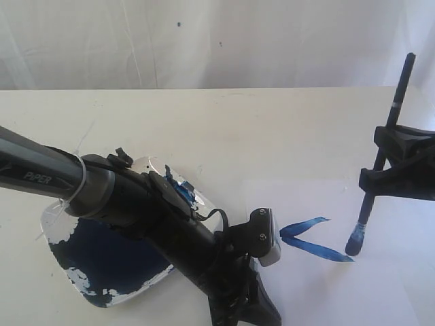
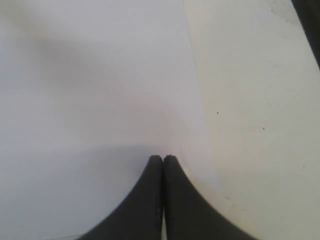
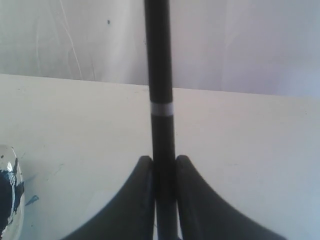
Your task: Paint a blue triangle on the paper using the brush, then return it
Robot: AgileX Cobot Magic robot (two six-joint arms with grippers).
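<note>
We see one brush (image 1: pixel 397 102) standing steeply, handle tilted up to the right, blue tip down at the single paper (image 1: pixel 319 292) on the worktop (image 1: pixel 204 122), pinched by the right tool (image 3: pixel 163 161). The blue triangle (image 1: pixel 306 226) shows two strokes. The left tool (image 2: pixel 163 159) is pressed together, empty.

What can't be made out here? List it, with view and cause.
Long black brush: tip contact with the white paper sheet unclear, exterior view blurred; right wrist view cuts the tip off.
Clear paint dish: the black left arm covers part, exterior view.
Left gripper: fingertips cut off by the exterior view's bottom edge.
</note>
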